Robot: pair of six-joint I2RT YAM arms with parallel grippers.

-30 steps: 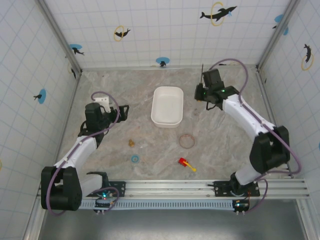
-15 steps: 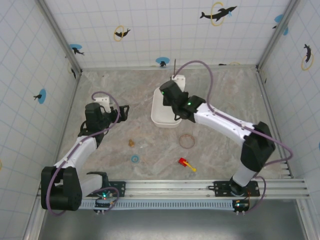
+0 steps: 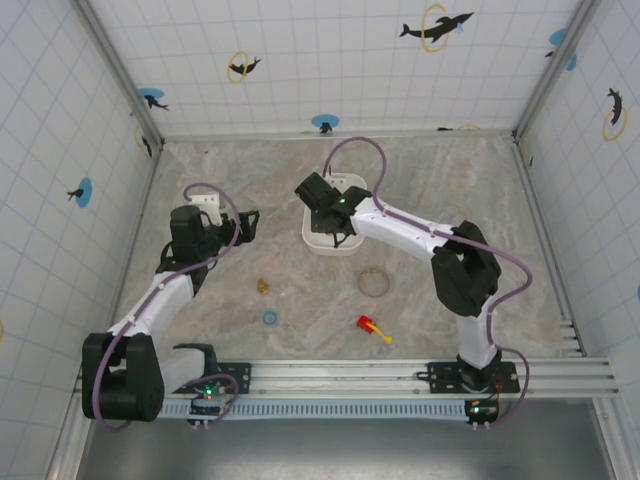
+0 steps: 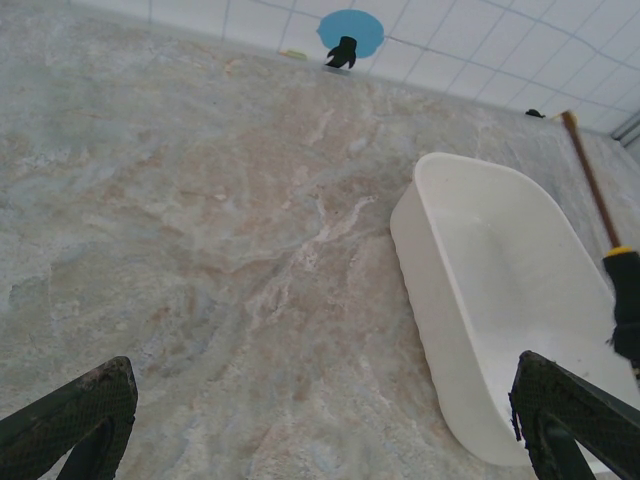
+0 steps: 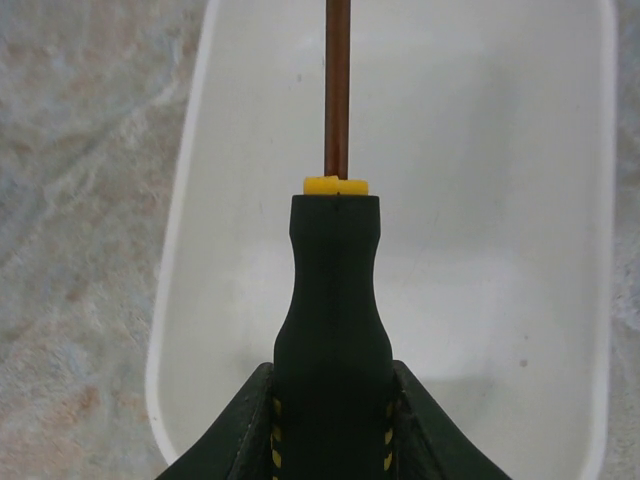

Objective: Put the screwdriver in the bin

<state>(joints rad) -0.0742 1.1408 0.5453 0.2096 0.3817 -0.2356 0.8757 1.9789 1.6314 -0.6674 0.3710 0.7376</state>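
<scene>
The marbled counter (image 3: 450, 170) carries a white bin (image 3: 312, 238) near its middle. Nearer the arm bases lie a brown ring (image 3: 374, 282), a red-and-yellow toy piece (image 3: 374, 328), a small blue ring (image 3: 270, 318) and a tiny brass-coloured piece (image 3: 263, 286), all apart.

The screwdriver (image 5: 335, 300) has a matt black handle, moulded and smooth like rubbery plastic, a bright yellow plastic collar, and a thin shaft of dull brownish metal. The bin (image 5: 480, 200) is smooth white plastic with a soft sheen — a few dark specks mark it. The table (image 4: 200, 250) looks like matt marbled stone. The left gripper (image 4: 320, 405) has black pads (image 4: 75, 415) with a rough, cross-hatched texture.
</scene>
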